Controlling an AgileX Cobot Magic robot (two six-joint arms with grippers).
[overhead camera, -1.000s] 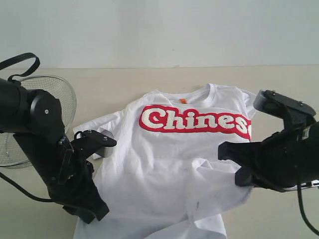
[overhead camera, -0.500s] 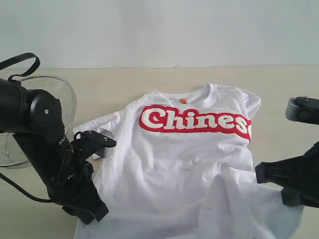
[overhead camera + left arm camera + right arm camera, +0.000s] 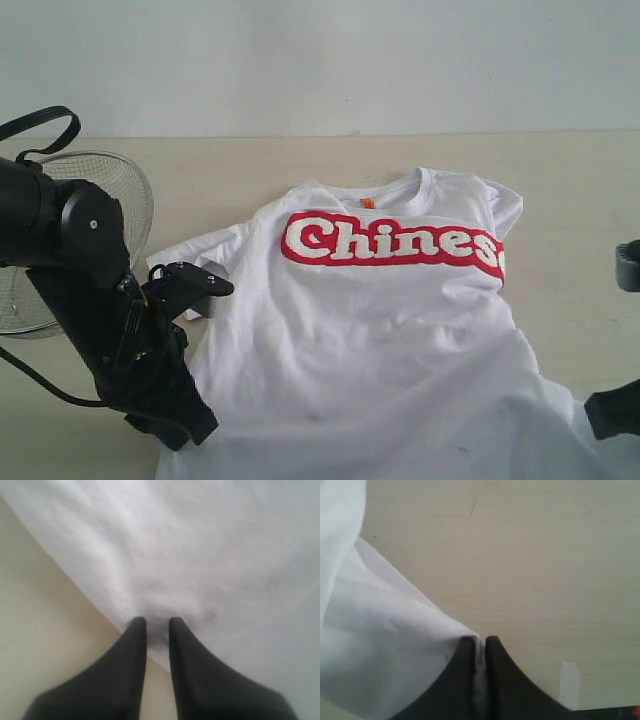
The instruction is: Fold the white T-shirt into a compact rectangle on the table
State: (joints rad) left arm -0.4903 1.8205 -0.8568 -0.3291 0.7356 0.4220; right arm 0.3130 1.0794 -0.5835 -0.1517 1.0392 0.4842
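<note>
The white T-shirt (image 3: 370,330) lies face up on the table (image 3: 240,170), its red "Chines" lettering across the chest and the collar toward the far side. My left gripper (image 3: 156,622) is at the shirt's left edge, its fingers nearly together with white cloth (image 3: 200,555) pinched at the tips. In the exterior view the cloth runs on below the gripper out of the frame. My right gripper (image 3: 479,640) is shut on the shirt's near-right corner (image 3: 395,645), with a strip of cloth between its jaws. Only a black piece of the right arm (image 3: 612,412) shows at the frame's edge.
A round wire-mesh basket (image 3: 110,190) stands at the far left behind the left arm, with a black strap (image 3: 45,125) above it. A small piece of white tape (image 3: 569,682) sits on the table near the right gripper. A pale wall rises behind the table.
The right arm has pulled rightward and nearer, almost out of the exterior view, drawing the shirt's lower right corner out and flattening the folded-over flap. The left arm has not moved.
</note>
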